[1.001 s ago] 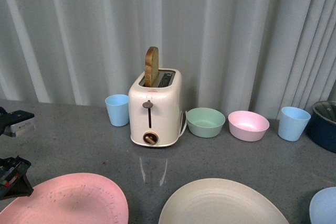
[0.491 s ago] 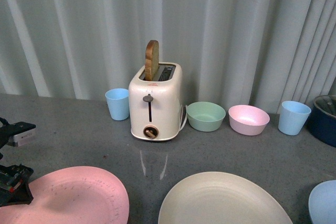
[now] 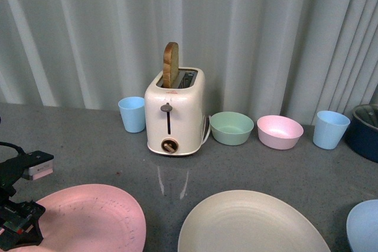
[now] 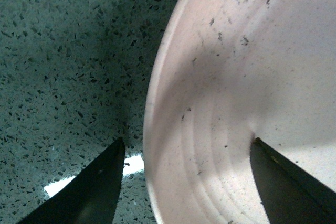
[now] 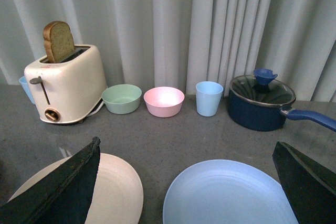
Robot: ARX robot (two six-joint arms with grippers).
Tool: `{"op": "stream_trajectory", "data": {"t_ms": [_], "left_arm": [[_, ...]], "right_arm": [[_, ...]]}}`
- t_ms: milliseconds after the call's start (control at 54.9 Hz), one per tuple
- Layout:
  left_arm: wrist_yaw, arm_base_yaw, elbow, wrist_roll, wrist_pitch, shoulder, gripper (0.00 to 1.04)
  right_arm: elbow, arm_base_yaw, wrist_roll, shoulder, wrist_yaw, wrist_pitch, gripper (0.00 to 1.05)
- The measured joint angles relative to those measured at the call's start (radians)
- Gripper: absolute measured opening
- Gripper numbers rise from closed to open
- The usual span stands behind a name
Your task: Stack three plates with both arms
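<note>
Left arm [image 3: 20, 228] jaws gape astride the pink plate [image 4: 236, 77] rim; right arm [image 5: 58, 192] jaws spread wide, empty

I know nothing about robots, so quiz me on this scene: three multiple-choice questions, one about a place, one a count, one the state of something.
1. What stands between the toaster and the pink bowl? A) a kettle B) a green bowl C) a jar
2. How many blue cups stand on the counter? A) one B) two C) four
3. How do the pink plate, cream plate and blue plate lie? A) all stacked B) two stacked C) all apart

Answers: 1 B, the green bowl fills that gap. 2 B, one beside the toaster, one near the pot. 3 C, bare counter shows between them.
</note>
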Motion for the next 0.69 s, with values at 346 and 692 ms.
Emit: {"op": "stream_trajectory", "data": {"t_ms": [346, 692], "left_arm": [[-0.002, 0.006, 0.013, -0.006, 0.002, -0.005, 0.1], [0.032, 0.021, 0.036, -0.016, -0.042, -0.032, 0.05]], "right_arm": [[0.0, 0.0, 0.0, 0.0, 0.0, 0.0, 0.97], [0.0, 0.0, 0.0, 0.0, 0.0, 0.0, 0.97]]}}
